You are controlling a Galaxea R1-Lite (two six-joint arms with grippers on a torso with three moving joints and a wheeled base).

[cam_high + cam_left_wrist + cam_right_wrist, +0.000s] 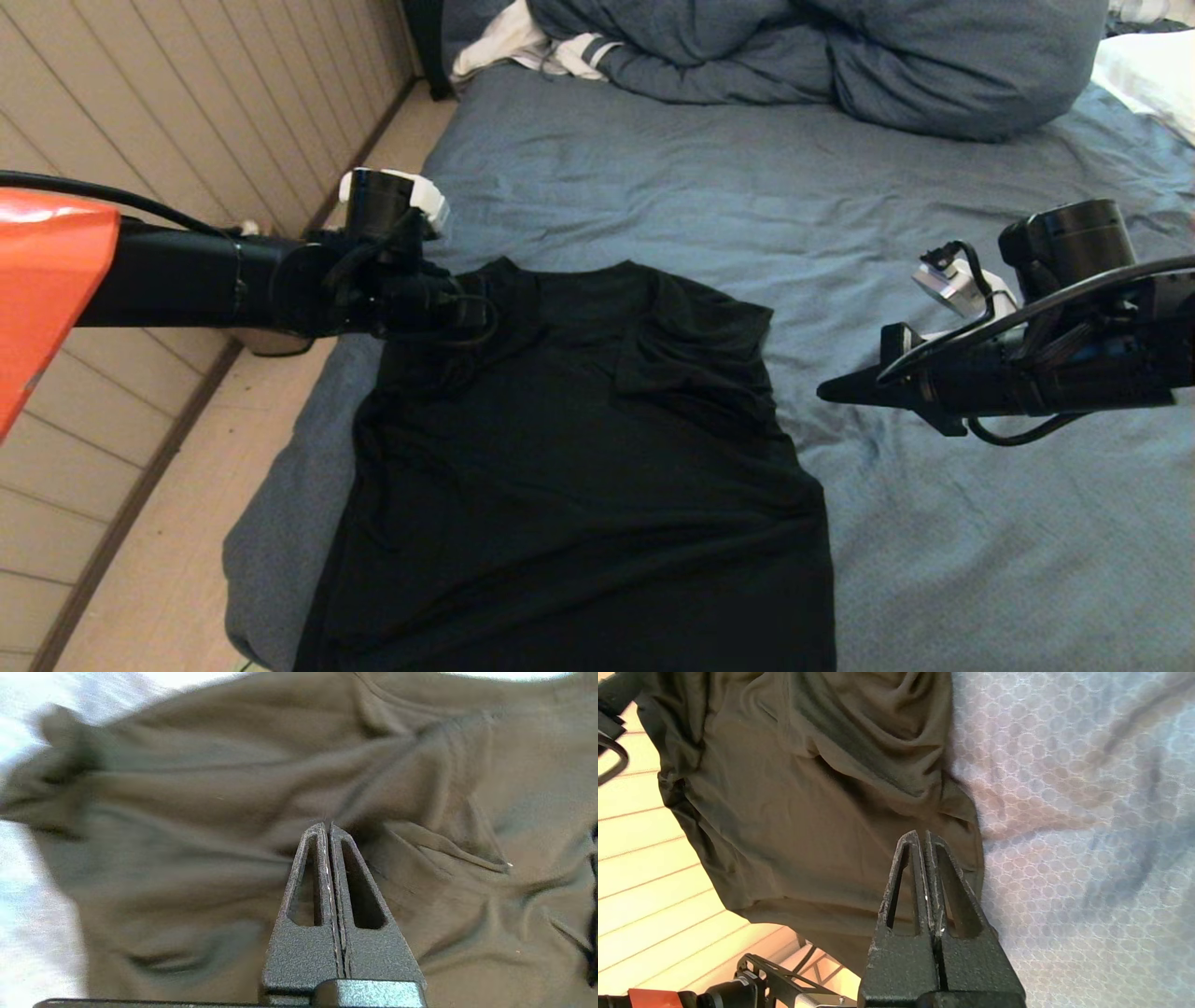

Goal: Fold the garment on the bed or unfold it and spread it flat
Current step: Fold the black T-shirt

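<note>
The garment [579, 467] lies plain black side up on the bed [934, 560], its collar toward the far end and its hem hanging over the near edge. Its right sleeve is folded in over the chest. My left gripper [471, 313] sits low at the shirt's left shoulder. In the left wrist view its fingers are pressed together [327, 825], and creases in the cloth [187, 812] run into the tips. My right gripper [823, 392] hovers shut and empty above the sheet [1087, 812], just right of the shirt's edge [808, 788], with its tips [922, 834] over that edge.
A bulky blue duvet [840, 56] is heaped at the far end, with white striped clothing [532, 47] beside it and a white pillow [1148, 75] at the far right. The bed's left edge drops to a wooden floor [168, 560] along a panelled wall [140, 112].
</note>
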